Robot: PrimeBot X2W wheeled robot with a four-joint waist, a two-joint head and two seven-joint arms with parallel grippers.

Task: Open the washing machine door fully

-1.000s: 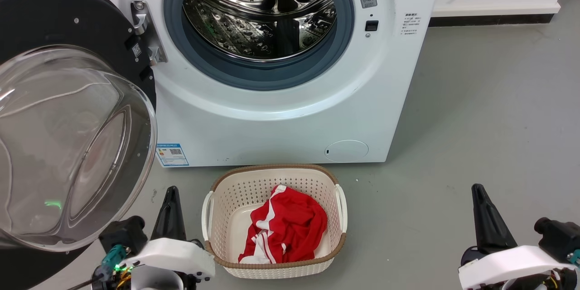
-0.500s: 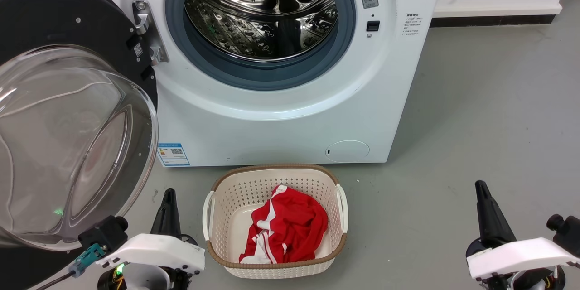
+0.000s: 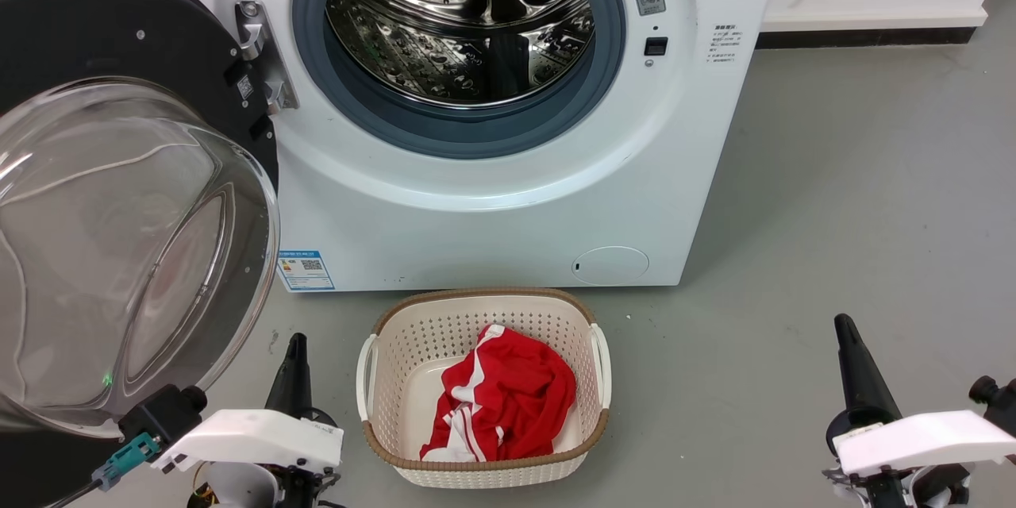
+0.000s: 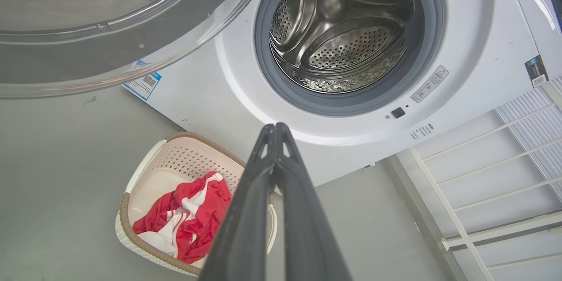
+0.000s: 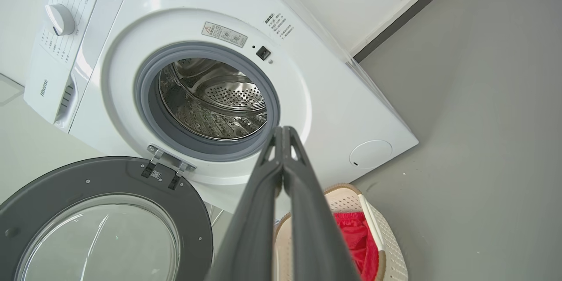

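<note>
The white washing machine (image 3: 492, 198) faces me with its steel drum (image 3: 464, 24) exposed inside a grey rubber ring. The washing machine door (image 3: 119, 198), a black disc with a clear bulging glass bowl, is swung wide out to the left on its hinge (image 3: 258, 55). It also appears in the right wrist view (image 5: 105, 224) and left wrist view (image 4: 109, 22). My left gripper (image 3: 295, 353) is shut, low beside the door's lower edge and apart from it. My right gripper (image 3: 846, 332) is shut at the lower right over bare floor, holding nothing.
A cream perforated laundry basket (image 3: 381, 381) with a red and white garment (image 3: 500, 401) stands on the grey floor just before the machine, between the grippers. A white wire rack (image 4: 505, 175) stands beside the machine. A white wall with dark skirting runs behind at right.
Both arms have stayed nearly in place at the bottom of the head view. The view shifted slightly. The door stays in the same open position.
</note>
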